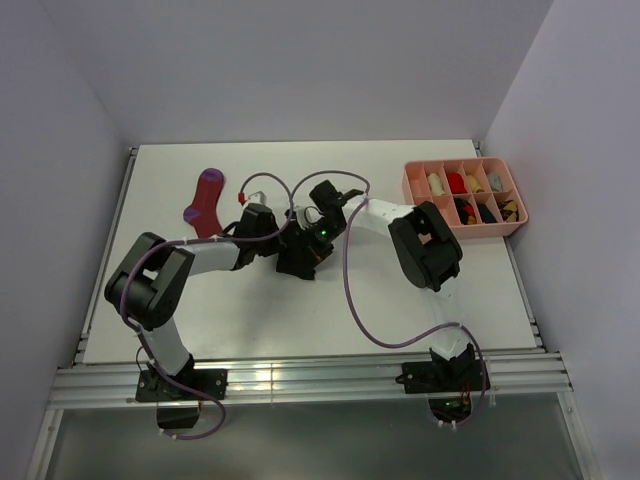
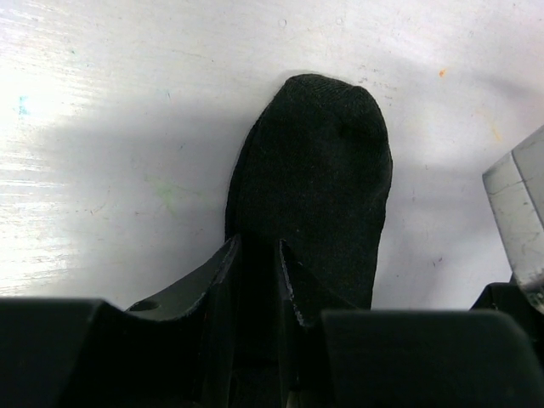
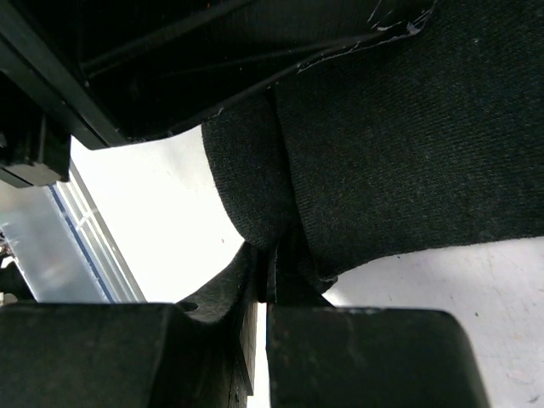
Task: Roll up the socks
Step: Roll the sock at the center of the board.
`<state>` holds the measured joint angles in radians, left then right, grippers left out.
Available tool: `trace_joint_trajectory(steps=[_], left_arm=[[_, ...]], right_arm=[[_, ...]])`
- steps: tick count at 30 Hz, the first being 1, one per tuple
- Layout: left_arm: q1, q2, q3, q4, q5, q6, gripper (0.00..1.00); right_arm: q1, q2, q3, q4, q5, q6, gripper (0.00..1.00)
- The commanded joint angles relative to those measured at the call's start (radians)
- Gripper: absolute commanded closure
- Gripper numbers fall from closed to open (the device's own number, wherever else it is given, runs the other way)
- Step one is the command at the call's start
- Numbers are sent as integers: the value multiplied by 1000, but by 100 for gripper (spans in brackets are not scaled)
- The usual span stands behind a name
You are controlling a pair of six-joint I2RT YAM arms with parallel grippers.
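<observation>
Black soft fabric ankle sock lies on the white table, well left of the pink plastic compartment tray. Left gripper is part open over it and right gripper pinches its fabric.

pink tray on white table

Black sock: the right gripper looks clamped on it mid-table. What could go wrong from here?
The right gripper pinches only a fold at the edge of the black sock, which may slip free. The left gripper is part open close beside it; in the top view both wrists crowd together and could collide. The purple cable loops nearby and might snag.
</observation>
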<state>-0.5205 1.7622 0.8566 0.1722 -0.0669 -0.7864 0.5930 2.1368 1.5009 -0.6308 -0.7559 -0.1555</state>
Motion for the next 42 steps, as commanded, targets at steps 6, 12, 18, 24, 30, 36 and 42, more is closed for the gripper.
trace_joint_trajectory(steps=[6, 12, 18, 24, 30, 36, 42], left_arm=[[-29, 0, 10, -20, -37, 36, 73], [-29, 6, 15, -19, -36, 41, 73], [-30, 2, 16, -14, -36, 58, 73], [-30, -7, 18, -8, -37, 76, 72], [-30, -20, 50, -11, -93, 114, 66], [-30, -50, 98, -32, -190, 70, 46], [-30, -278, 10, -169, -329, -163, 24]], right_arm=[[-5, -38, 54, -38, 55, -33, 100], [-15, -20, 91, -55, 43, -41, 100], [-25, 46, 108, -63, 21, -52, 100], [-33, 103, 85, -66, 7, -55, 100], [-35, 118, 61, -121, -40, -72, 100], [-35, 124, 61, -129, -66, -56, 100], [-35, 75, 7, -17, -88, 80, 100]])
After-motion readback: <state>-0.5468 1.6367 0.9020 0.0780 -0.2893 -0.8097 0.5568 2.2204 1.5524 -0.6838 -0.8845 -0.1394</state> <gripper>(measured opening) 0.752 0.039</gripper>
